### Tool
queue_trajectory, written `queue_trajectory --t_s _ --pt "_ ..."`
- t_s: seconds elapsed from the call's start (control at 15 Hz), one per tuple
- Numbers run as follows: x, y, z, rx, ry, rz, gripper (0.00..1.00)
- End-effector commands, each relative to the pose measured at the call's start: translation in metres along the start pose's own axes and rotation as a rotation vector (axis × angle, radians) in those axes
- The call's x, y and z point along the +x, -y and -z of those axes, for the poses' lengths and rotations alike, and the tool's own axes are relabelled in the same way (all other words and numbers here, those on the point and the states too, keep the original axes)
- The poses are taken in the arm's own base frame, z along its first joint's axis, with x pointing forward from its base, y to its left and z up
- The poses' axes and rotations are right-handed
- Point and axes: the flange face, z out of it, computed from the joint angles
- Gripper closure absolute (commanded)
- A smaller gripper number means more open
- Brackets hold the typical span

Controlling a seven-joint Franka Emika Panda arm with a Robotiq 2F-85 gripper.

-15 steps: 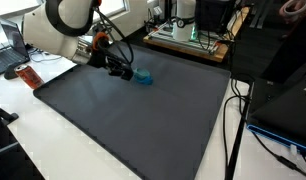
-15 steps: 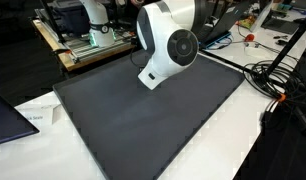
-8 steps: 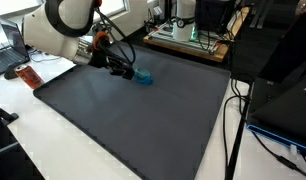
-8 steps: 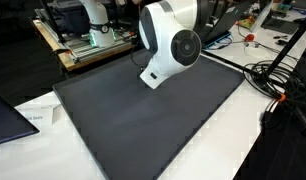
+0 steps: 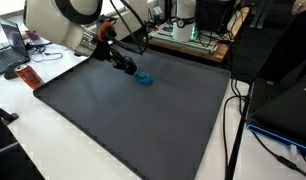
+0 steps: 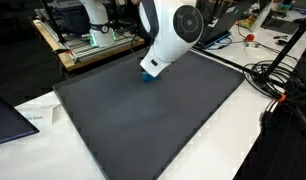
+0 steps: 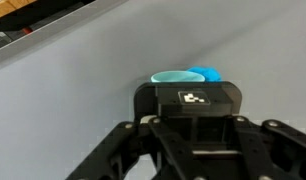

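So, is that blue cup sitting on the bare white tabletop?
No, the blue cup is held above the dark mat that covers the table.

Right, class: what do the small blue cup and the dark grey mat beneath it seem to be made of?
The blue cup is probably plastic: smooth, evenly coloured, with a thin moulded rim. The dark grey mat is likely rubber or foam with a matte finish: it shows only soft, diffuse light and no sharp reflections.
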Motion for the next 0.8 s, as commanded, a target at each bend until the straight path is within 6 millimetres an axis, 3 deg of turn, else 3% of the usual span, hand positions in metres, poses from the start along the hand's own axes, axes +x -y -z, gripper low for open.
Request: queue_trajectory --t_s 0.0,0.73 --pt "-0.028 -0.020 0.009 0.000 -0.092 -0.019 0.78" --pt "-0.078 -0.058 0.030 0.082 -0.244 -0.050 0.78"
